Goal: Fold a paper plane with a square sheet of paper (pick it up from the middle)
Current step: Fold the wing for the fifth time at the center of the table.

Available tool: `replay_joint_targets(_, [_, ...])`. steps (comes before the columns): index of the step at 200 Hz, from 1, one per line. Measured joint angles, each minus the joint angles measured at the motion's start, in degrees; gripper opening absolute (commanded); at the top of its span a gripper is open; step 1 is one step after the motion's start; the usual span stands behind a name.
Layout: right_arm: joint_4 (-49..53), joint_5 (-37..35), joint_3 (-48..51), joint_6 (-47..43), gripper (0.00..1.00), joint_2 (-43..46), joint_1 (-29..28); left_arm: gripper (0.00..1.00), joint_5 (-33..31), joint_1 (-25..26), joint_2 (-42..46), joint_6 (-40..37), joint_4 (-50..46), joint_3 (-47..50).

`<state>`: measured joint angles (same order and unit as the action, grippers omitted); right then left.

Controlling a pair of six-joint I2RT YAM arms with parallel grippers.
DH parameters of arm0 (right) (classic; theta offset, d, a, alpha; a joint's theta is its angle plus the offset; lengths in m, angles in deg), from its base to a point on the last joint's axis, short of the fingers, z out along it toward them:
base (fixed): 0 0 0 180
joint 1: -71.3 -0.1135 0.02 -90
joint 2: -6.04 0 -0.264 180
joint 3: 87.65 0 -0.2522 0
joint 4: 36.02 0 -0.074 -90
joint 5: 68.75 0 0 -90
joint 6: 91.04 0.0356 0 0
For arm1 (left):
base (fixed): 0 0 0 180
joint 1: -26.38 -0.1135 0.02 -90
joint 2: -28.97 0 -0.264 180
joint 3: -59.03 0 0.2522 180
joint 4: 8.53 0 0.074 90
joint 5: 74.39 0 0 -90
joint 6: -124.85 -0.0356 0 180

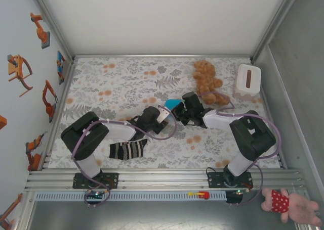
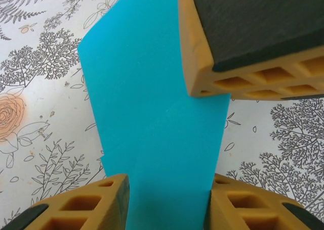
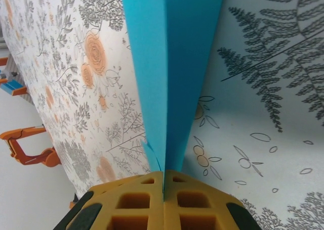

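Over on the left, the sock lies on the floral table, tucked against the left arm's forearm and well short of the action. Moving in: the left gripper reaches toward the middle, and the wrist view shows its jaws partly open, with the paper running straight through the gap between its fingers. Whether the pads touch the paper's edges can't be told. From above, just a small blue corner of paper peeks out between the two grippers; their heads cover the rest. There's a crease down it, one side angled up off the table. Now the right gripper, nose to nose with the left, jaws pinched tight on the paper's folded edge; in its own camera, the blue rises straight from the seam where the fingers meet. One of its fingers looms over the paper in the left wrist view. Just behind it sits the bear, close in. Further right, a white box. Off the table, bottom right, a pink toy.
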<state>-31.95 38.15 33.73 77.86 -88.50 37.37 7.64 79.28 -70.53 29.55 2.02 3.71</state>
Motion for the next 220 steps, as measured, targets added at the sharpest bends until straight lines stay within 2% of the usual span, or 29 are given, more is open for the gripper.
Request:
replay_joint_targets(12, [0.1, 0.0, 0.0, 0.2, 0.0, -0.2, 0.1, 0.32, -0.3, 0.3, -0.3, -0.5, 0.4, 0.0])
replay_joint_targets(49, [0.1, 0.2, 0.0, 0.8, 0.0, -0.6, 0.2, 0.23, -0.6, 0.9, -1.2, -1.2, 0.7, 0.0])
replay_joint_targets(82, [0.9, 0.0, 0.0, 0.8, 0.35, -0.5, 0.3, 0.19, -0.6, 1.0, -1.3, -1.4, 0.7, 0.0])
replay_joint_targets(96, [2.3, -0.2, 0.0, 0.3, 0.45, -0.2, 0.5, 0.18, -0.6, 1.0, -1.3, -1.4, 0.9, 0.0])
replay_joint_targets(112, [4.3, -0.8, 0.0, -0.5, 0.52, 0.9, 1.0, 0.18, -0.5, 1.0, -1.4, -1.2, 1.1, 0.0])
replay_joint_targets(151, [8.0, -2.7, 0.0, -2.9, 0.54, 5.3, 2.8, 0.17, 0.6, 1.0, -2.0, -0.2, 1.8, 0.4])
replay_joint_targets(220, [12.5, -5.3, 0.8, -5.2, 0.53, 10.8, 4.9, 0.16, 6.1, 0.6, -3.2, 2.1, -0.7, -0.5])
